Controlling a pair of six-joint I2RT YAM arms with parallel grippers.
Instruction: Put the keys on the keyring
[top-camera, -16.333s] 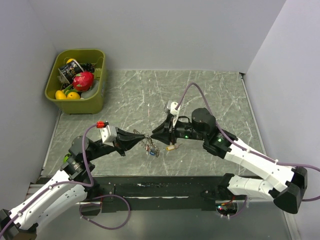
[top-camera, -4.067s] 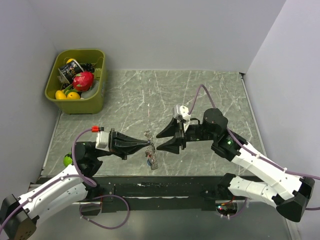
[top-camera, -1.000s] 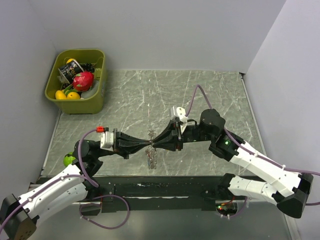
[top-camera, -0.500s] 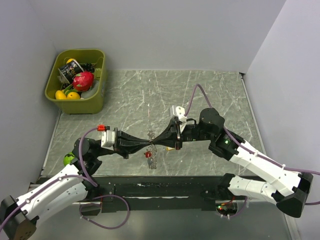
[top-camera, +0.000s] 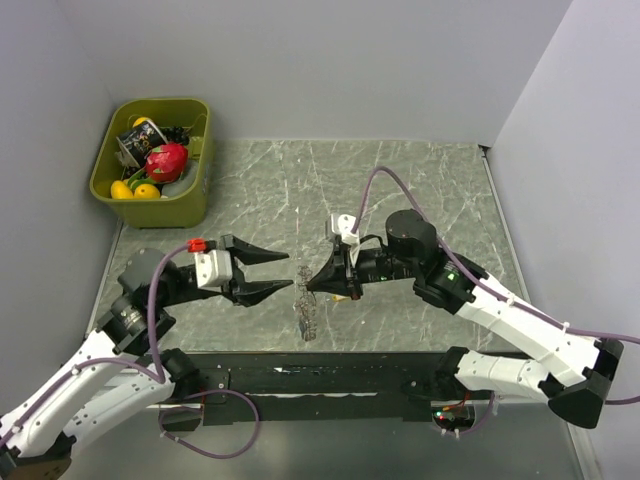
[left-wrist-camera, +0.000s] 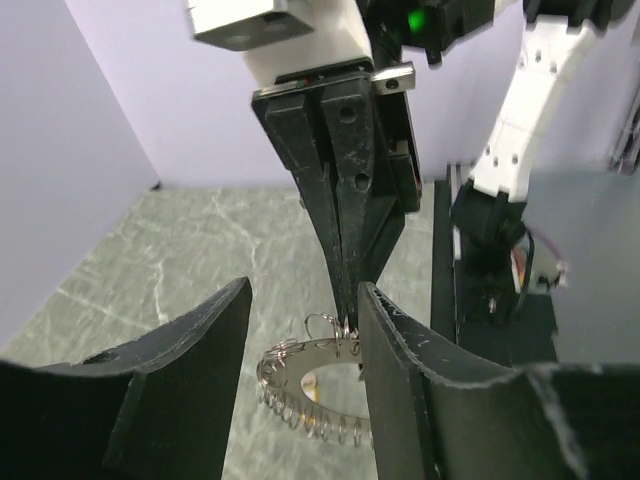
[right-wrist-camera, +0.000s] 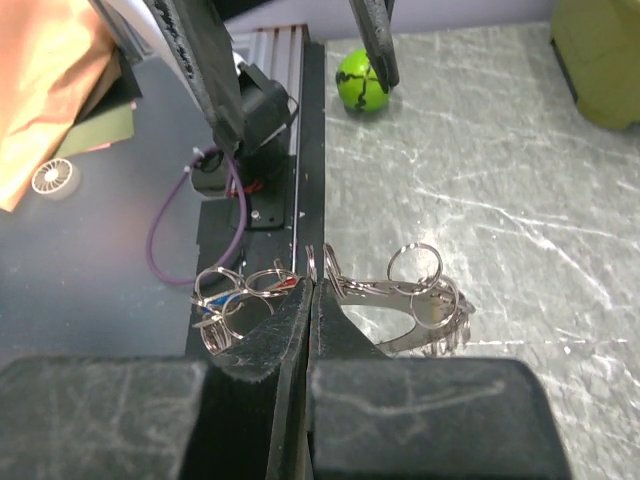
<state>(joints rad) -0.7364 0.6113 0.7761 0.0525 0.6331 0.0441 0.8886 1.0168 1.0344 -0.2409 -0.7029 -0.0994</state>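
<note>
The keyring (top-camera: 305, 305) is a flat metal loop strung with many small wire rings, hanging well above the table in the middle. My right gripper (top-camera: 308, 284) is shut on its top edge, and in the right wrist view the closed fingertips (right-wrist-camera: 312, 290) pinch the keyring (right-wrist-camera: 425, 315). A bunch of small rings with red and blue bits (right-wrist-camera: 240, 298) hangs to their left. My left gripper (top-camera: 290, 272) stands open just left of the keyring. In the left wrist view the keyring (left-wrist-camera: 305, 385) hangs between my spread fingers (left-wrist-camera: 395, 370), untouched. No loose keys are clearly visible.
A green bin (top-camera: 196, 195) full of toys stands at the back left corner. A green ball (right-wrist-camera: 362, 78) lies near the left arm's base. A black rail (top-camera: 320, 375) runs along the near table edge. Grey walls close in on three sides.
My left gripper has opened, let go of the keyring and risen a little. The right gripper closed fully on the keyring and now carries it alone.
</note>
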